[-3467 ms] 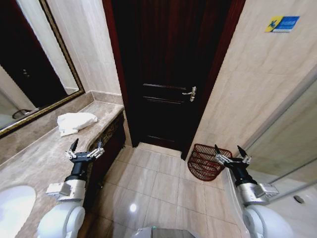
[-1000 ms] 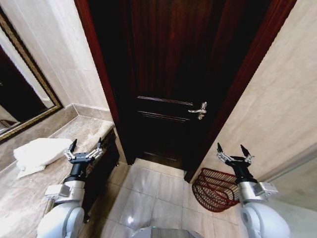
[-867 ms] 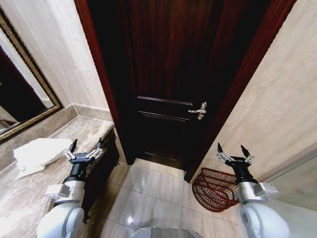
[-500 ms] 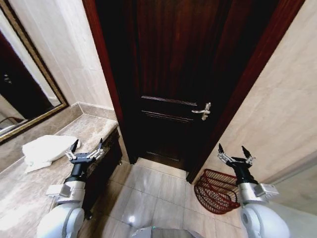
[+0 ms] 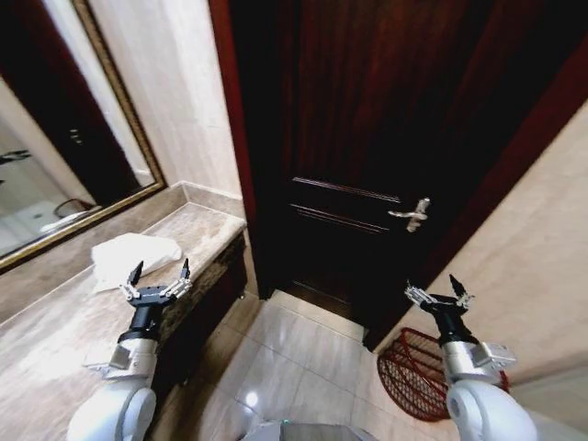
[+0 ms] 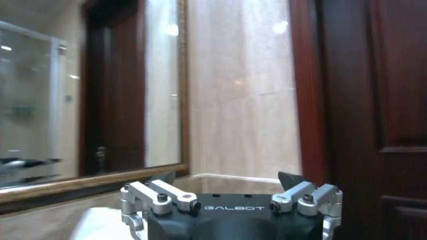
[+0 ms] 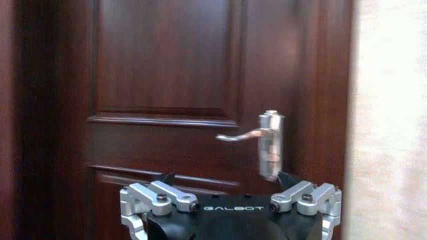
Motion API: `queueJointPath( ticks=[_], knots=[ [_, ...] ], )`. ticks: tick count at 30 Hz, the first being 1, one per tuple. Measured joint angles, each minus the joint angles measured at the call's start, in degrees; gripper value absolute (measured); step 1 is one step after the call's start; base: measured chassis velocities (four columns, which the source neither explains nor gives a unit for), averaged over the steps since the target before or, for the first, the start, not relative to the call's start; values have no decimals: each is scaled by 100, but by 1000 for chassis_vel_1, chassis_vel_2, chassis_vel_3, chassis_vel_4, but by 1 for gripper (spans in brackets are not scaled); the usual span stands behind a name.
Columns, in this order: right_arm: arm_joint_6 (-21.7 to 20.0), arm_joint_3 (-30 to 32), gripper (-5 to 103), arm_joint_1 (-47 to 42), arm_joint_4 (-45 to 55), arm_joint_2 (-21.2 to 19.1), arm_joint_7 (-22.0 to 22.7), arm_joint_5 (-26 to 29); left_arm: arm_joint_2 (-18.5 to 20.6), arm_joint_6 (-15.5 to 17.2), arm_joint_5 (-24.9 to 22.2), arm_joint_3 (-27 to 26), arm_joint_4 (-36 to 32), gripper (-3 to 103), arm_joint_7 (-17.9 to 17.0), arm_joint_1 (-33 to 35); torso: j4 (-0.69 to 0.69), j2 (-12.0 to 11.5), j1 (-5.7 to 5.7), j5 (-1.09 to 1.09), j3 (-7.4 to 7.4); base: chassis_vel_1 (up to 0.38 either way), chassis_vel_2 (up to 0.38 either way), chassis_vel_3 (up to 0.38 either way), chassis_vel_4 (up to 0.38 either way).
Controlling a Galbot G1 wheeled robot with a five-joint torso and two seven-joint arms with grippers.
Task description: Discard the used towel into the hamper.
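A crumpled white towel [image 5: 131, 255] lies on the marble counter [image 5: 55, 331] at the left, close to the mirror. My left gripper [image 5: 158, 273] hangs open just in front of the towel, above the counter's front edge, with nothing in it; the left wrist view has a corner of the towel [image 6: 100, 225] below the left gripper [image 6: 227, 176]. The dark red-brown wire hamper [image 5: 418, 377] stands on the floor at the lower right, against the wall. My right gripper [image 5: 438, 287] is open and empty, held above the hamper and facing the door.
A dark wooden door [image 5: 386, 138] with a silver lever handle [image 5: 411, 214] stands shut straight ahead; the handle [image 7: 265, 142] faces the right wrist. A gold-framed mirror [image 5: 55, 156] hangs over the counter. Beige floor tiles [image 5: 294, 358] lie between counter and hamper.
The whole picture has shifted to the right, so the camera has turned left. The towel sits nearer the left gripper in the picture. Both grippers stay open as before.
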Motion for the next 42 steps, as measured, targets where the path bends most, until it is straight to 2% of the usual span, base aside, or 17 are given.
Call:
queueJointPath(
  ticks=[24, 31, 42],
  knots=[
    [-46, -48, 100, 127, -112, -149, 31, 106, -67, -54, 70, -19, 6, 100, -1, 32, 0, 0, 0, 0, 0, 107, 105, 108, 103],
    [-69, -121, 100, 211, -110, -161, 173, 215, -74, -127, 75, -7, 59, 100, -26, 23, 1, 0, 0, 0, 0, 51, 49, 56, 48],
    [-37, -46, 100, 197, -191, -190, -40, 172, -77, -192, 97, -20, 85, 100, -41, 22, -1, 0, 0, 0, 0, 0, 0, 0, 0]
  ],
)
